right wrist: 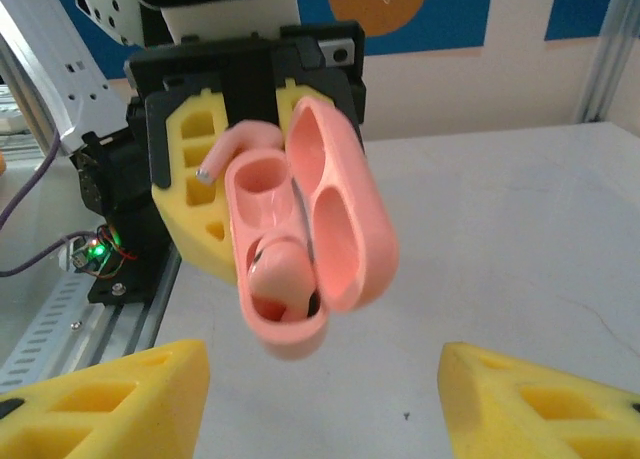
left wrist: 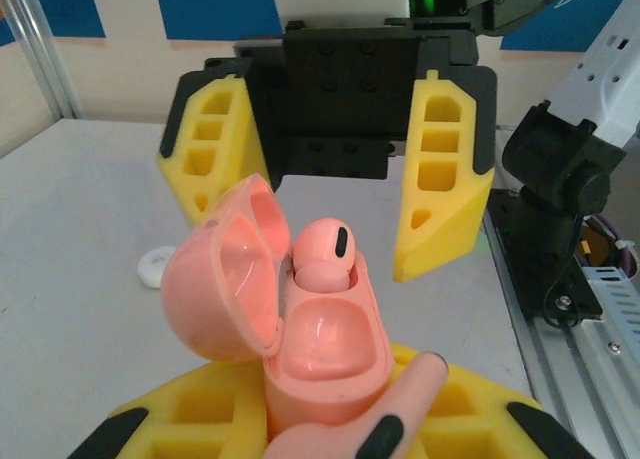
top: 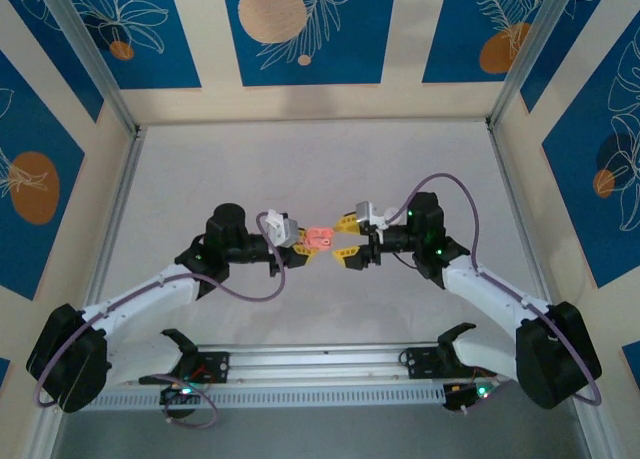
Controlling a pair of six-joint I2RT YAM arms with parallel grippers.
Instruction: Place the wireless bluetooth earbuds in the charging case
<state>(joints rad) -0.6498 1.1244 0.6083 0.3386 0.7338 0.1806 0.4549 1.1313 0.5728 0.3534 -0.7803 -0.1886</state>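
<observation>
Case, lid open, held above the table by the left gripper, clamped on it. Right gripper faces it, jaws wide, empty. One earbud sits in a slot; second earbud lies outside, against the case.

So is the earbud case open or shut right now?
Open: the case has its lid swung back, showing one earbud seated and the other socket empty.

1 charging case, 2 earbuds, 1 white disc
</observation>
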